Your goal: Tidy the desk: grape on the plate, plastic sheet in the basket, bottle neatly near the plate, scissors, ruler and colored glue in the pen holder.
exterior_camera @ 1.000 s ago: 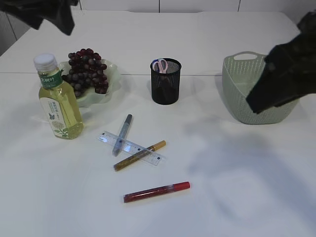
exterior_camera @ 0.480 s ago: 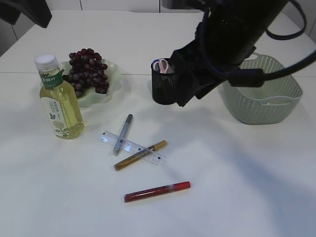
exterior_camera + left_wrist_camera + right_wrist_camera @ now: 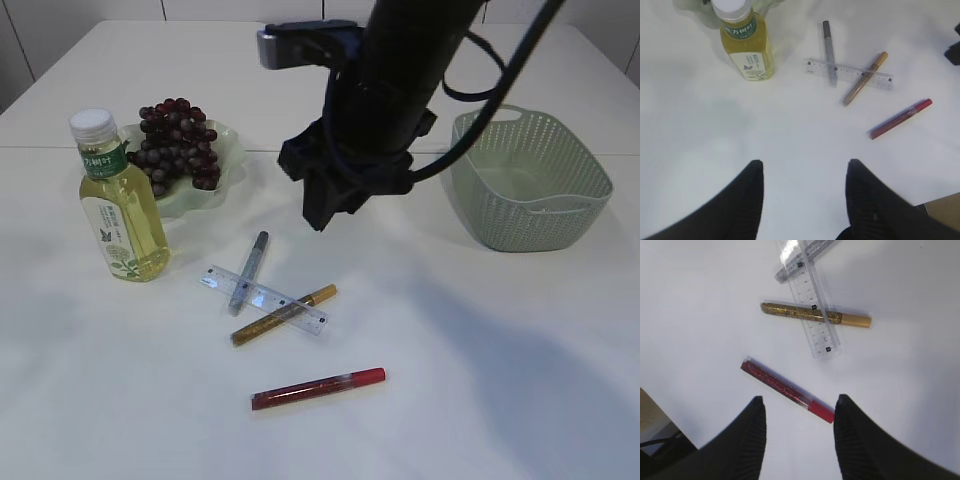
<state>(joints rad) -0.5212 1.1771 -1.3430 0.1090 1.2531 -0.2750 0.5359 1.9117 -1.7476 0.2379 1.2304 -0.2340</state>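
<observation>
Ruler (image 3: 265,299) lies flat, running left to right across 2 glue pens. Right gripper (image 3: 799,412) hangs above the red pen (image 3: 787,389), jaws half-open, empty.

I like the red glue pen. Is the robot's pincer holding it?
No, the red glue pen lies flat on the table, and the right pincer hangs open above it.

The table (image 3: 120,400) is smooth, matt white. The ruler (image 3: 810,295) is clear glossy plastic; the bottle (image 3: 118,200) is clear plastic too. The basket (image 3: 530,185) looks like matt woven plastic. The glue pens (image 3: 815,315) glitter, perhaps plastic-bodied.
</observation>
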